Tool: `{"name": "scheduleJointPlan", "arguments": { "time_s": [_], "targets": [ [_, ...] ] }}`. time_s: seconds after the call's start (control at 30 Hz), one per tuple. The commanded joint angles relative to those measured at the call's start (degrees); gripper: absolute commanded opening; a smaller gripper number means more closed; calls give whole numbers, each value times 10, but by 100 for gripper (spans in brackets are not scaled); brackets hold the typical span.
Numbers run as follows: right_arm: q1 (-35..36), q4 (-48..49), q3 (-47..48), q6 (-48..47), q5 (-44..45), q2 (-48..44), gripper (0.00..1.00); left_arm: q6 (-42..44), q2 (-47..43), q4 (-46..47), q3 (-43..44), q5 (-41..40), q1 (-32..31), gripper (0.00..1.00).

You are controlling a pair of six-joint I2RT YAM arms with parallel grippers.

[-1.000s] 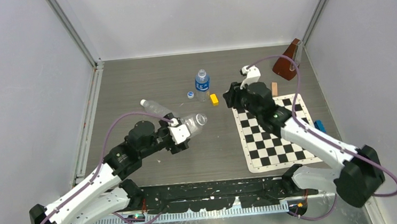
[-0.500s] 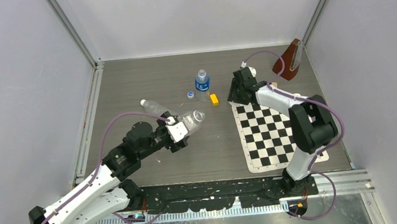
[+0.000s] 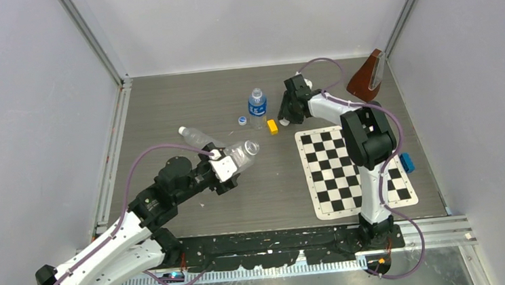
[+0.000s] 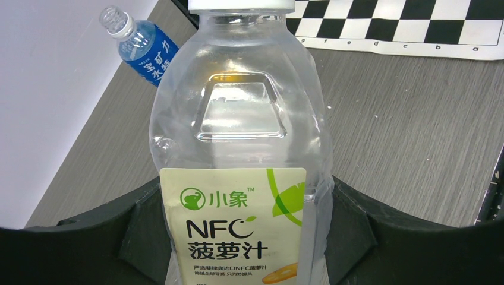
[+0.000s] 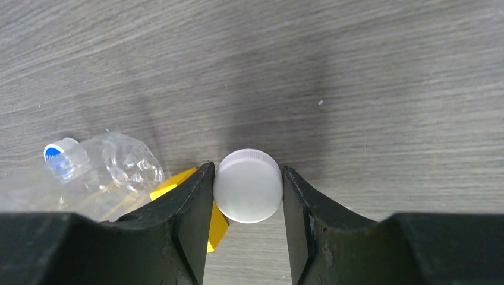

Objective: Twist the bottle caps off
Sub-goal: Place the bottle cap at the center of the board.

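My left gripper [image 3: 228,166] is shut on the wide bottle [image 4: 238,119] with the white-yellow label, holding it tilted above the table; its mouth [image 3: 253,147] points right and looks open. My right gripper [image 5: 246,196] is shut on a white bottle cap [image 5: 248,185] just above the table, beside the yellow block [image 3: 272,126]. The small blue-labelled bottle [image 3: 256,107] stands upright with an open mouth. A small bluish cap [image 3: 242,121] lies left of it. The slim unlabelled bottle [image 3: 195,137] lies on its side with a white cap [image 3: 183,129] on it.
A chessboard mat [image 3: 347,169] lies to the right with a blue block [image 3: 407,163] at its right edge. A brown wedge-shaped object [image 3: 366,78] stands in the far right corner. Walls close the table on three sides.
The right arm has swung from above the chessboard mat toward the back left and now sits low next to the yellow block. The left arm has barely shifted with its bottle.
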Motion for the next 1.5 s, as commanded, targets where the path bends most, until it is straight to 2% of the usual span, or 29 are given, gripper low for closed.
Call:
{"name": "scheduleJointPlan", "arguments": {
  "time_s": [0.0,0.2,0.47,0.67,0.8,1.07,1.23,1.33,1.47],
  "targets": [
    [-1,-17,44,6,15,17,19,-9,-8,31,1,1,-2,0],
    [-1,-23,56,3,-24,34,31,-10,-4,33,0,3,-2,0],
    [0,-12,38,2,-44,19,57,-10,4,34,2,8,-2,0],
    [-1,-12,36,-2,-36,4,63,-12,5,34,2,11,-2,2],
    [-2,-1,7,-1,-36,-26,64,-14,2,34,0,9,-2,2],
    [-3,94,-155,30,-37,-202,67,-16,8,50,-6,1,-2,3],
    [-2,138,-239,50,-77,-346,68,-22,18,74,-15,-6,-2,3],
    [-2,187,-279,60,-153,-428,68,-29,22,93,-23,-18,-2,3],
    [5,237,-304,68,-261,-497,73,-36,35,104,-26,-27,-2,3]
  ]
}}
